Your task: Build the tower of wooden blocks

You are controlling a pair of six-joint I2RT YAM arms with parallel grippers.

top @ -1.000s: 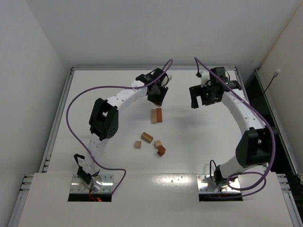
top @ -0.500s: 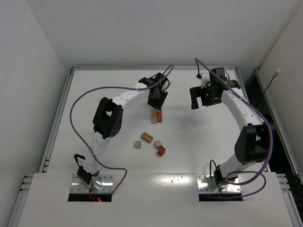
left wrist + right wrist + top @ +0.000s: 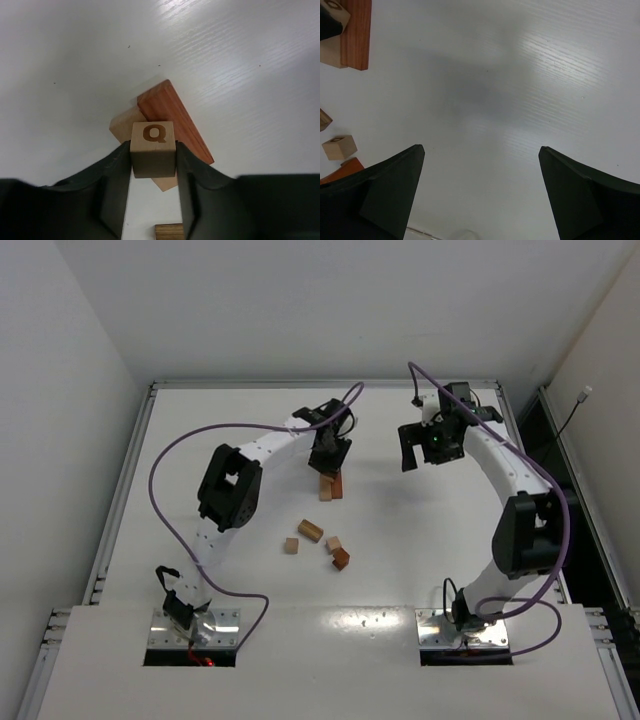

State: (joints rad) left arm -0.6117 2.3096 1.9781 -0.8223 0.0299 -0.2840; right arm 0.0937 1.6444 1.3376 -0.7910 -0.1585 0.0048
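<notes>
My left jaws pinch a light tan wooden cube stamped Q [image 3: 153,150] over the reddish-brown wooden bar [image 3: 175,120] and pale tan bar [image 3: 122,129] lying side by side on the desk [image 3: 75,50], my right jaws gape empty, and releasing off-centre could tip it or nudge the bars apart.

Q cube [image 3: 153,148]: tan, clamped in left gripper [image 3: 153,156], over bar pair | reddish bar [image 3: 337,484]: flat, touching tan bar [image 3: 326,488] at its 9 o'clock | four loose blocks [image 3: 333,543]: scattered, 6 o'clock of pair
</notes>
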